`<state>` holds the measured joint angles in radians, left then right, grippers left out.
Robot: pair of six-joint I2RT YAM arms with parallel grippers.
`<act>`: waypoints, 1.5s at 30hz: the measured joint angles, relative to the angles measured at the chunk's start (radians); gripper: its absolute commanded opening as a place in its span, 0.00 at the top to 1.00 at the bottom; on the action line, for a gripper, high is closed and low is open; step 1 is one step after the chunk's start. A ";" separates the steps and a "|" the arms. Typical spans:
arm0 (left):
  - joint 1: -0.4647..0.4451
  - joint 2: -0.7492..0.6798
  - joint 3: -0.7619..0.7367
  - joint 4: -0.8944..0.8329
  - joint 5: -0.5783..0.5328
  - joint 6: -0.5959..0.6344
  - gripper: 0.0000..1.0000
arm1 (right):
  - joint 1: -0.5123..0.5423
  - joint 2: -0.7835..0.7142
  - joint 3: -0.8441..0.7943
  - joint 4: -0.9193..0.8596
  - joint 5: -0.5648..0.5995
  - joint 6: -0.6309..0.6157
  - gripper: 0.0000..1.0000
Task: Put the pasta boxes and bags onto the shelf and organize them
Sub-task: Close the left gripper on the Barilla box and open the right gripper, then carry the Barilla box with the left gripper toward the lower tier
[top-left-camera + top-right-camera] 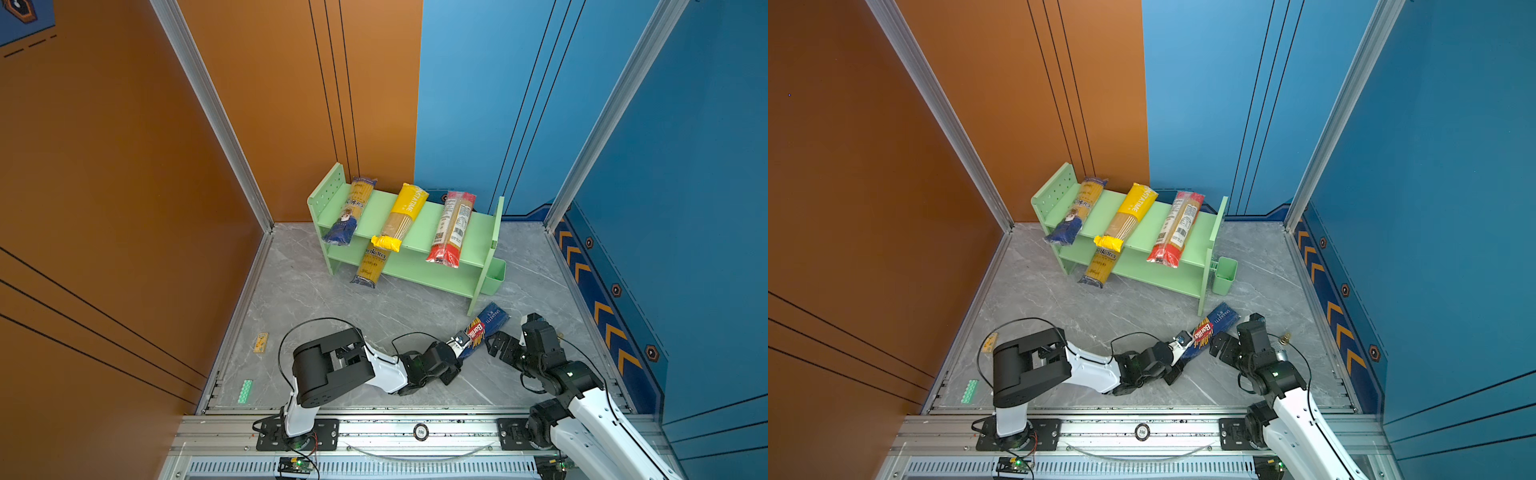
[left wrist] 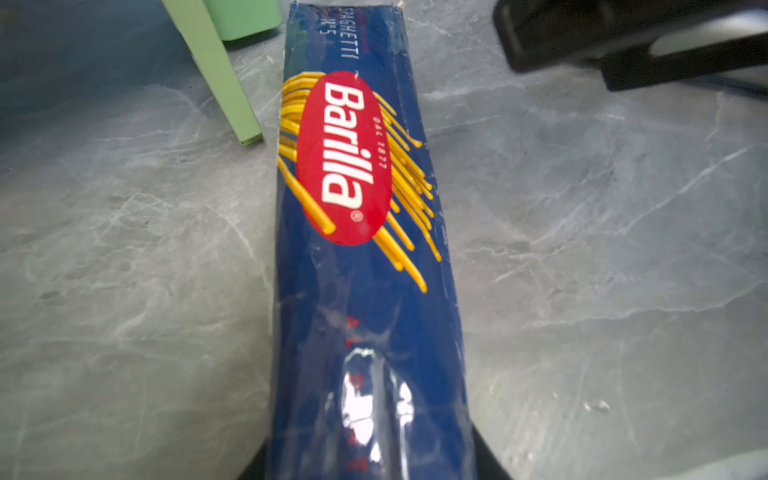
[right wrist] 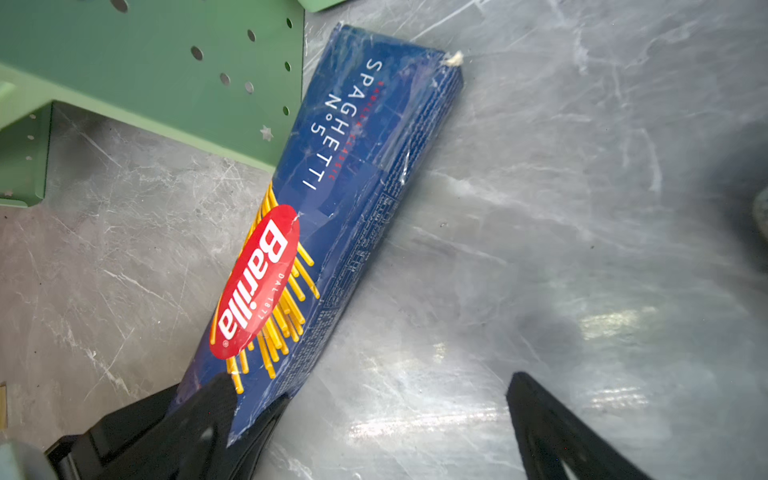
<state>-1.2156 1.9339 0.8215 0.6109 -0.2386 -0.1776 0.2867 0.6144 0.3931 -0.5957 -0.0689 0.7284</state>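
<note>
Clamping the left claw [image 1: 466, 340] on the box's [image 1: 487, 327] near end, just before the shelf's [image 1: 376, 210] bin-side leg [image 1: 472, 306]; holding the right claw [image 1: 497, 343] spread, empty, alongside. Could droop, twist loose or clip that leg, gripped so far off-centre.

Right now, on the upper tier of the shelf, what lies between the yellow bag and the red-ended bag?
Nothing: only bare green shelf board between the yellow bag and the red-ended bag, seen in both top views.
</note>
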 measured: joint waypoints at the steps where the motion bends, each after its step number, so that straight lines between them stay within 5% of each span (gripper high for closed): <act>1: 0.000 0.000 0.000 0.002 0.000 0.001 0.78 | -0.001 -0.003 0.000 0.000 0.000 0.000 0.00; 7: 0.000 -0.009 -0.014 0.008 0.004 0.001 1.00 | -0.008 -0.018 0.000 -0.019 0.009 0.000 0.00; 20: 0.003 -0.249 -0.219 -0.089 0.016 -0.034 1.00 | -0.021 -0.042 0.000 -0.053 0.032 0.001 0.00; 32: -0.038 -0.455 -0.151 -0.505 0.011 -0.022 1.00 | -0.026 -0.042 0.007 -0.068 0.066 0.002 0.00; 45: -0.063 -0.802 -0.233 -0.690 -0.137 -0.059 1.00 | -0.032 -0.042 0.008 -0.069 0.073 0.004 0.00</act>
<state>-1.2785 1.1316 0.5880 -0.0795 -0.3756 -0.2367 0.2546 0.5724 0.4011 -0.6643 0.0040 0.7322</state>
